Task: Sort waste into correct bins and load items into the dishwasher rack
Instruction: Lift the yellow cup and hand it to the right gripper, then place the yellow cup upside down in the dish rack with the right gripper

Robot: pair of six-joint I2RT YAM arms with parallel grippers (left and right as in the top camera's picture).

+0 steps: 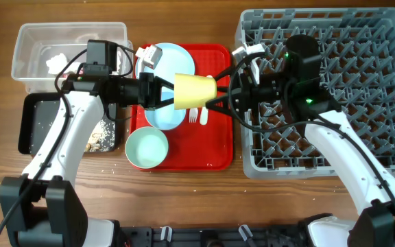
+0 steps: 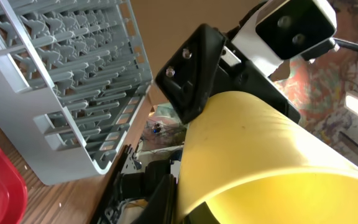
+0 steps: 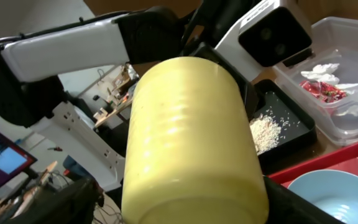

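Observation:
A small yellow cup point(image 1: 195, 90) hangs on its side above the red tray, between my two grippers. My left gripper point(image 1: 164, 92) is shut on its rim, one finger inside, as the left wrist view point(image 2: 185, 199) shows against the cup point(image 2: 260, 155). My right gripper point(image 1: 216, 90) is open, its fingers spread either side of the cup's base point(image 3: 191, 143); the right wrist view shows a gap at the left finger point(image 3: 185, 208). A pale blue plate point(image 1: 173, 58), a pale blue bowl point(image 1: 163, 115), white cutlery point(image 1: 197, 115) and a mint-green bowl point(image 1: 147, 148) lie on the tray.
The grey dishwasher rack point(image 1: 362, 103) stands at the right. The clear tub point(image 1: 29, 41) at the back left holds tissue and the red wrapper point(image 3: 321, 90). The black tray point(image 1: 33, 123) in front of it holds crumbs point(image 3: 265, 130). The red tray point(image 1: 211, 147) is in the middle.

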